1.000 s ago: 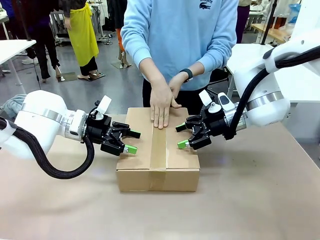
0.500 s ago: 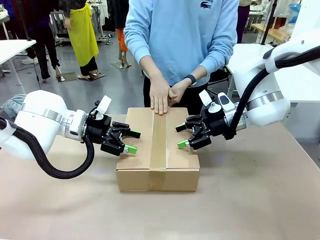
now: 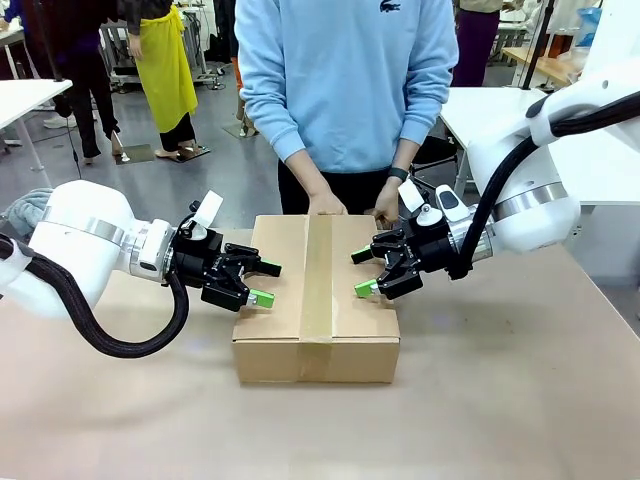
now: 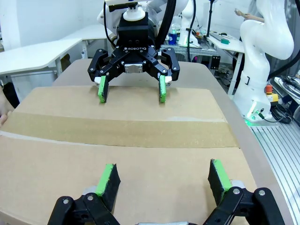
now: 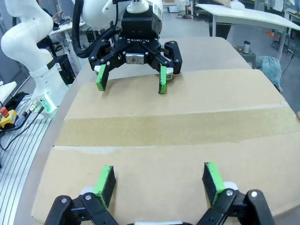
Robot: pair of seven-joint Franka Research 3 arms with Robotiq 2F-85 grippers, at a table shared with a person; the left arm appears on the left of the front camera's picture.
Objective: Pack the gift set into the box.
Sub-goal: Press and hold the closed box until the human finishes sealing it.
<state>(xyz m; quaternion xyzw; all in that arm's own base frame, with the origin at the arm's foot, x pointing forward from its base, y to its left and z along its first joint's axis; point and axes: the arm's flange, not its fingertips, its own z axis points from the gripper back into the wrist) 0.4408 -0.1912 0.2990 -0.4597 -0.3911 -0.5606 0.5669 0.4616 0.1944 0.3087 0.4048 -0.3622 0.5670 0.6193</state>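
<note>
The box lies shut in the middle of the table, a strip of brown tape running along its top seam. The gift set is hidden. My left gripper is open over the box's left edge, nothing between its green pads. My right gripper is open over the right edge, also empty. In the left wrist view my left gripper hovers over the box top facing the right gripper. In the right wrist view the right gripper faces the left gripper across the box.
The person stands at the far side, one hand and the other hand at the box's far edge. The tan table is bare in front and to both sides. White tables and other people are farther back.
The person's hands have lifted off the taped box top and drawn back to its far edge. Both grippers have stayed where they were.
</note>
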